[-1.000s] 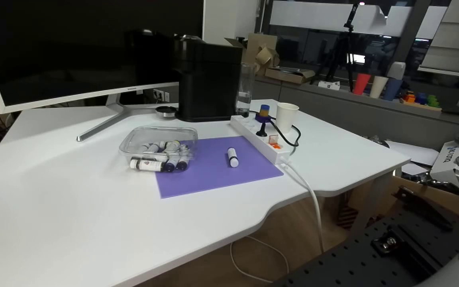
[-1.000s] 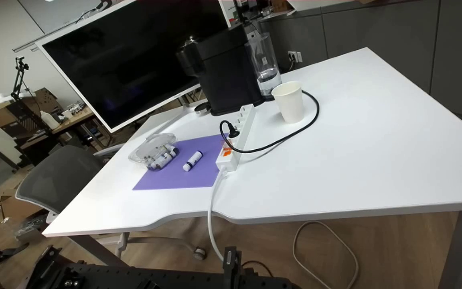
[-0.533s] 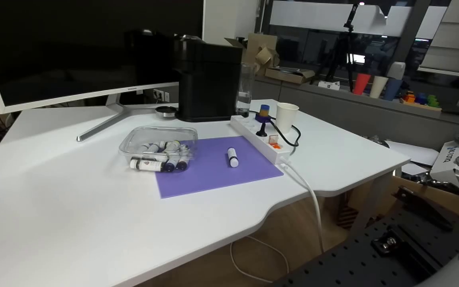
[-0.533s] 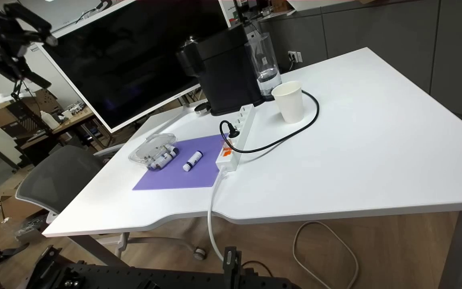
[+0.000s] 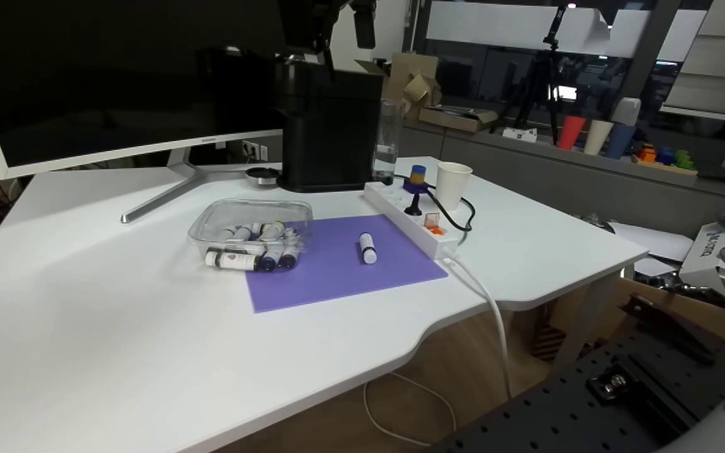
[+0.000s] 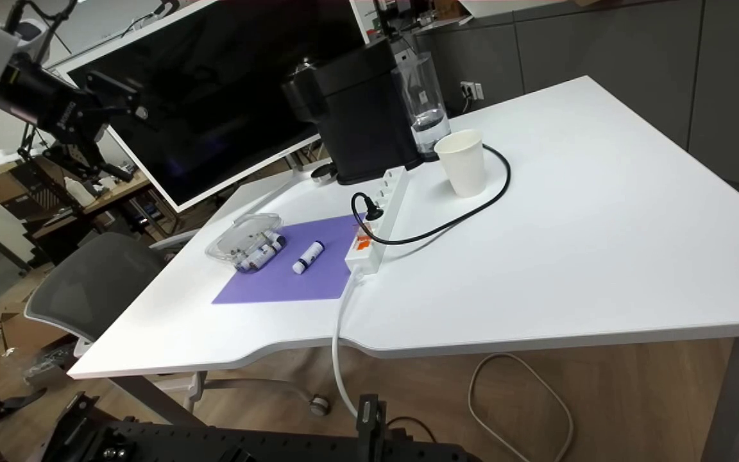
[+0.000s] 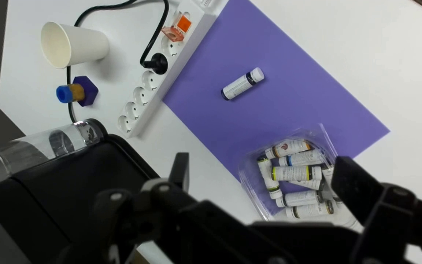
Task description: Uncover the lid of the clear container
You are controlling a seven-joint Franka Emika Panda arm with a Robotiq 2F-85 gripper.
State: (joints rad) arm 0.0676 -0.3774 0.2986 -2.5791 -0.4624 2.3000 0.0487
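Biggest first, the white table (image 5: 104,352): in an exterior view its top spreads wide at eight o'clock, the curving front edge passing six. There's the monitor (image 5: 117,75) at ten, lettering on its lower frame too small to read, and a tall black machine (image 5: 331,135) near twelve. Now the wrist view, and the purple mat (image 7: 291,99) reaches from twelve o'clock round to four! The gripper (image 7: 263,174) hangs high above, fingers spread wide apart. Clear cylinder (image 7: 28,154) at nine; whether it holds liquid, I can't tell. And here's the clear container (image 7: 251,176), at four, straddling the mat's edge, a jumble of labelled vials (image 7: 293,173) inside, one with a dark red emblem. Is the lid on it? I can't make that out. White paper cup (image 7: 86,44) upright at ten. Smallest, a loose vial (image 7: 241,85) on the mat at one, white cap aimed at two, its print too fine to read.
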